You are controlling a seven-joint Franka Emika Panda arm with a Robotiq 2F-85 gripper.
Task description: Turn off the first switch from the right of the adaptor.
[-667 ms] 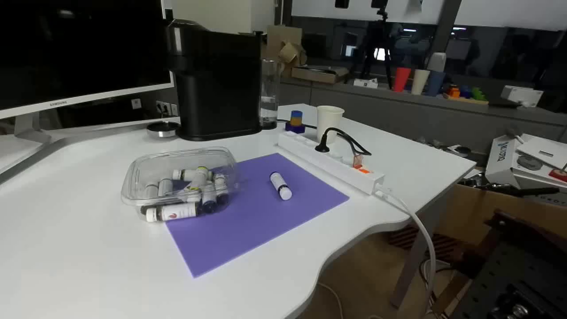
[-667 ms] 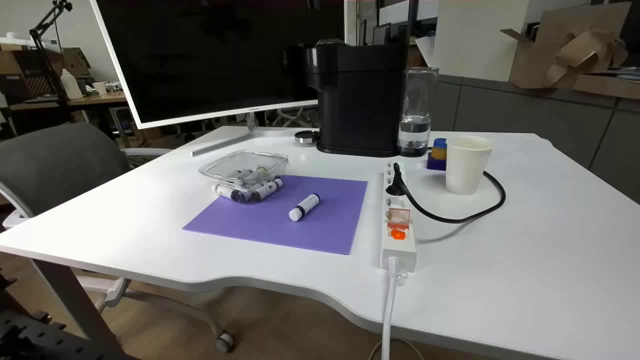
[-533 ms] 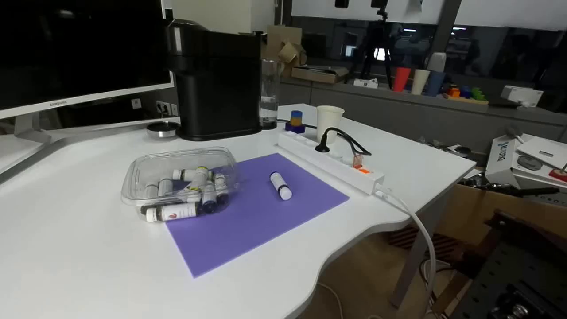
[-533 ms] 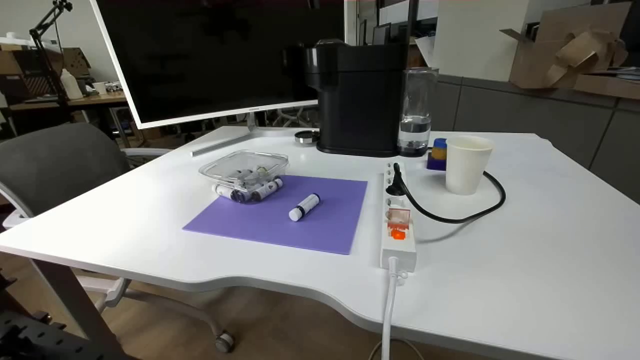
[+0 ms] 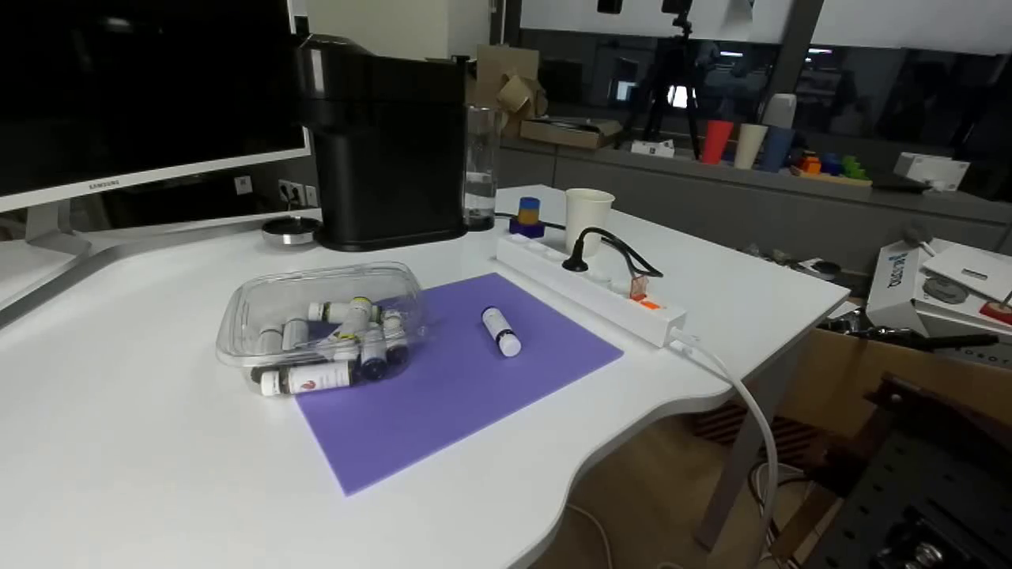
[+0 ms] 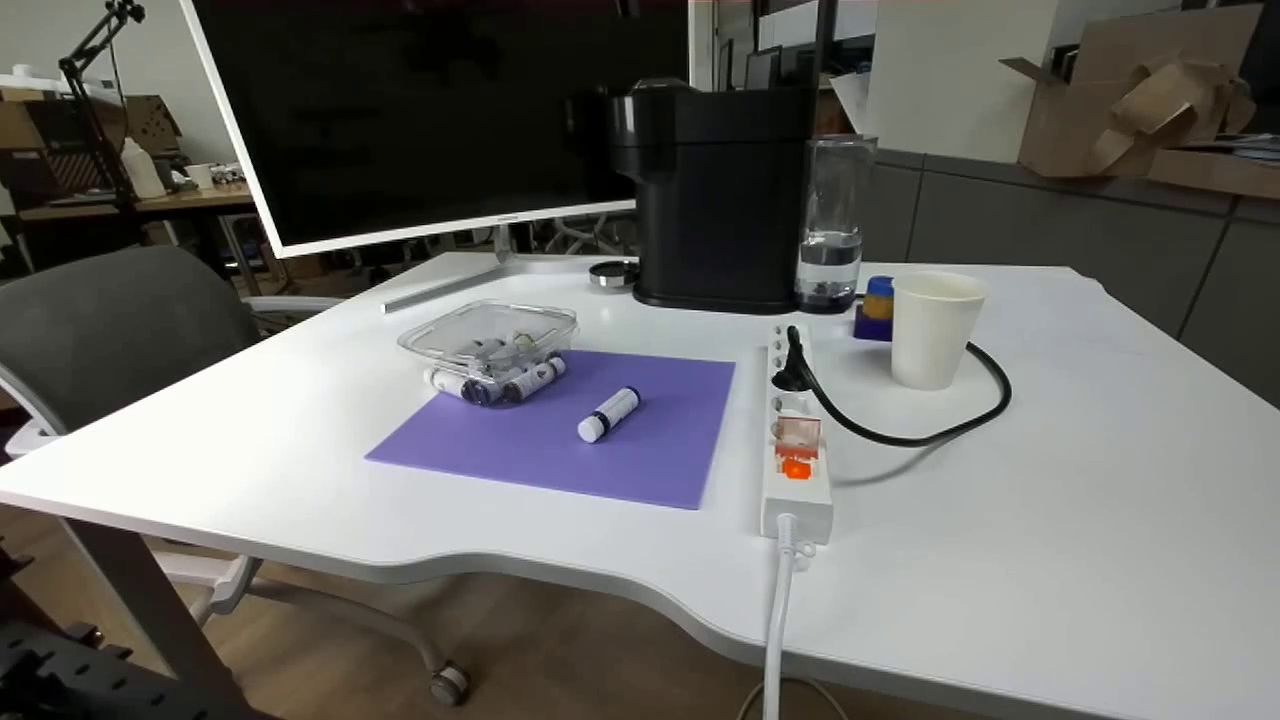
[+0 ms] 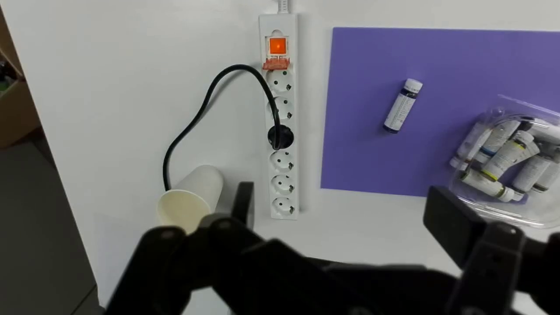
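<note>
The adaptor is a long white power strip on the white table, in both exterior views and in the wrist view. One orange-red switch, lit, shows near its cord end, also in both exterior views. A clear reddish cover stands raised beside the switch. A black plug sits in a middle socket. The white cord hangs over the table edge. My gripper is open and empty, above the table near the strip's far end, in the wrist view only.
A white paper cup and the black cable stand beside the strip. A purple mat holds a white tube. A clear box of small bottles lies partly on the mat. A black coffee machine and a monitor stand behind.
</note>
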